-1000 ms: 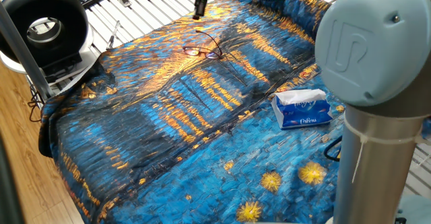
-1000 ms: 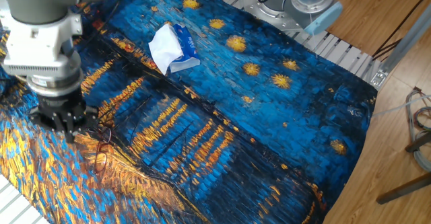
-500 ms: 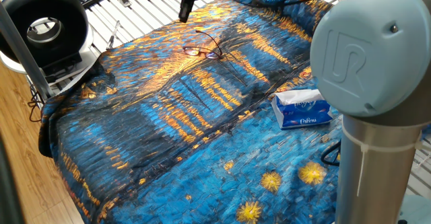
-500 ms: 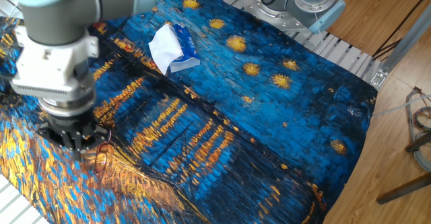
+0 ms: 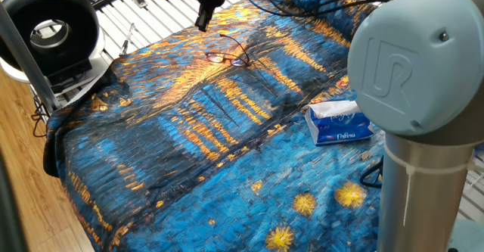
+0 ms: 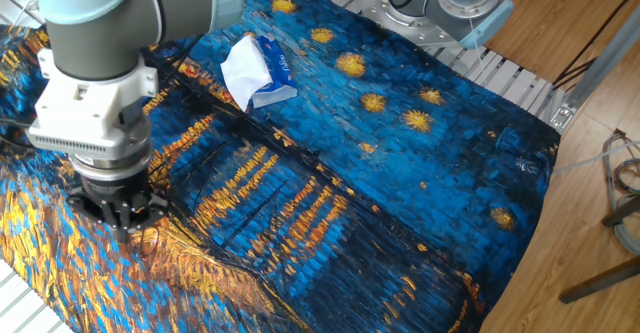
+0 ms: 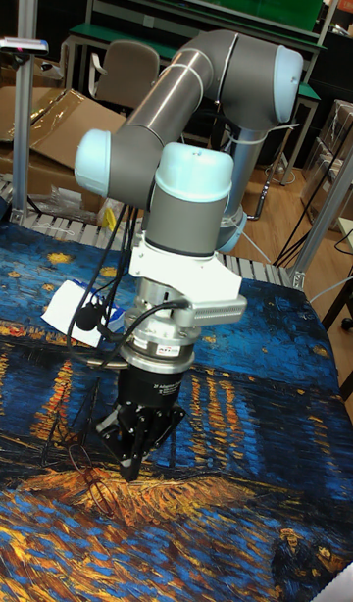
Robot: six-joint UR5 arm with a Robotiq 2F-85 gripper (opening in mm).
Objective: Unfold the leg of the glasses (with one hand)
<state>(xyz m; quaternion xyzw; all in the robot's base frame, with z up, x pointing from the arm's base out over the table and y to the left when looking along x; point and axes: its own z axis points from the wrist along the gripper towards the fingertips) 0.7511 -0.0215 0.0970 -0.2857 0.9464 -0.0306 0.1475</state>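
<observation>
We see dark two-finger gripper (image 5: 202, 21) above cloth, beside and apart from glasses; fingers look together, nothing held. Risks we judge, largest first: soft painted blue-and-gold tablecloth (image 5: 227, 138) wrinkles, so frame slides or snags under push; thin dark wire-frame glasses (image 5: 229, 55) lying flat bend or skid; slim temple slips off fingertip, folds back.

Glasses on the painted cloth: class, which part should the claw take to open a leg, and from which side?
Take a thin leg of the glasses, probably near its free end, coming from above: they lie flat on the cloth, and the claw hangs beside them.
</observation>
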